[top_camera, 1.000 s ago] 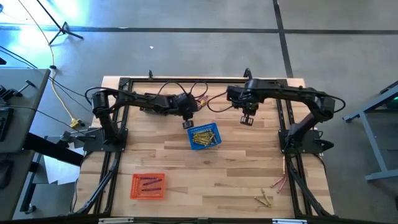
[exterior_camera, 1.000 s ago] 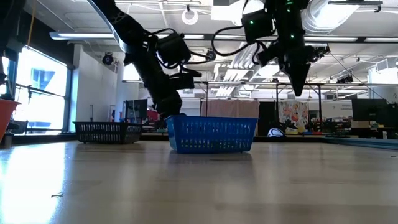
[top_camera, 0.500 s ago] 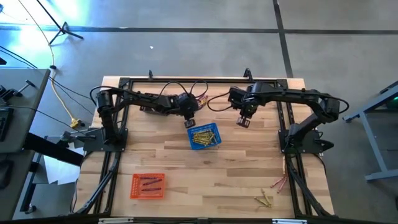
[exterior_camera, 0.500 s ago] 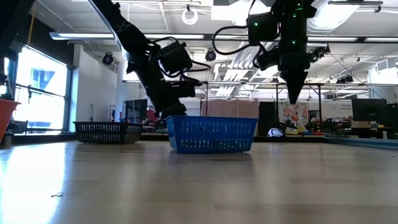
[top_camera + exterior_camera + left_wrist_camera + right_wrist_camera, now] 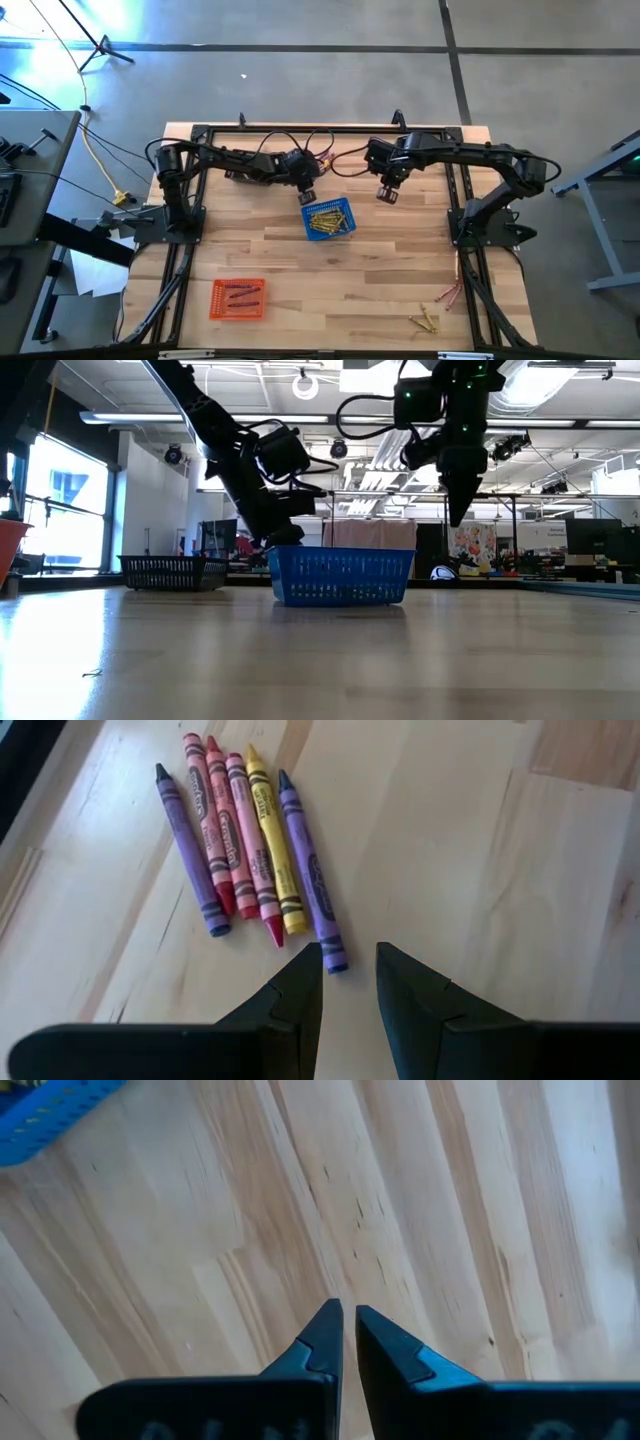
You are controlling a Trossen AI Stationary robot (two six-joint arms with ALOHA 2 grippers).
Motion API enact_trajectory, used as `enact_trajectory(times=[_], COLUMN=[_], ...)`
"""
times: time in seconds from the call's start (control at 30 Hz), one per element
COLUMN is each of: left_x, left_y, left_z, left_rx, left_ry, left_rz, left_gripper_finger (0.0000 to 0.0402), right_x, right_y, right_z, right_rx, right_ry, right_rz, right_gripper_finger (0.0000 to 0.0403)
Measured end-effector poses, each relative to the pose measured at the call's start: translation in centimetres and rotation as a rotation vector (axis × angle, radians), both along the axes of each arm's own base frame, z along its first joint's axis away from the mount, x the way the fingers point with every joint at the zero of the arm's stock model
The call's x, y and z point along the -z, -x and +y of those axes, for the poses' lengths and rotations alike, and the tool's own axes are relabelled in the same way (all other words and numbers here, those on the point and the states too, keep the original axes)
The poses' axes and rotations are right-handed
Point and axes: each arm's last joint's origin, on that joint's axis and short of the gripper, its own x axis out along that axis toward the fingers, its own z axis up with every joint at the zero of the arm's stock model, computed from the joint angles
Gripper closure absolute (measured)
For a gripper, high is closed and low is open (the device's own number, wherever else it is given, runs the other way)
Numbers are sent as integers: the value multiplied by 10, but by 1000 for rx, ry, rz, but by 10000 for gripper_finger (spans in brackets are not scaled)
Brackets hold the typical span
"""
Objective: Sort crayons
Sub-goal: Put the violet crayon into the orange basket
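Several crayons [image 5: 245,845] lie side by side flat on the wooden table: purple, red, pink, yellow and purple. My left gripper [image 5: 345,952] is open and slants down, its fingertips just short of the nearest purple crayon's blunt end [image 5: 334,960]. In the high view it [image 5: 307,197] sits at the far left corner of the blue basket [image 5: 352,222], which holds yellow crayons [image 5: 325,220]. My right gripper [image 5: 386,195] hangs shut and empty above bare wood, right of that basket. My left gripper's one fingertip [image 5: 308,960] stands right beside the blunt end of the purple crayon [image 5: 334,960], which lies flat on the table. I cannot tell whether it touches it. Nothing is between the fingers.
An orange basket [image 5: 215,300] with purple crayons stands near the front left. Loose crayons [image 5: 428,321] lie at the front right, by the right arm's frame. A black mesh basket [image 5: 172,572] shows on the left in the low view. Bare wood lies between the baskets.
My right gripper has tipped to point more steeply down, and its tips have swung a little toward the blue basket. It stays shut and empty.
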Motion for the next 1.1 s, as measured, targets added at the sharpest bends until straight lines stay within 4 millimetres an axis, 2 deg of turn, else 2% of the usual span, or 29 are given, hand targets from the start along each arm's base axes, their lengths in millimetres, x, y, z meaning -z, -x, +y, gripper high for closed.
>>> enact_trajectory(times=[0.7, 1.1], left_x=[18, 33], left_y=[-3, -5], left_z=[9, 10], left_rx=[-60, -92], left_ry=[44, 129], left_rz=[-13, -24], left_gripper_finger=[316, 316], right_x=[-1, -1], right_y=[-4, -4], right_z=[-1, -1], right_rx=[-8, -8], right_ry=[11, 12], right_rz=[-38, -41], right_gripper_finger=[387, 387])
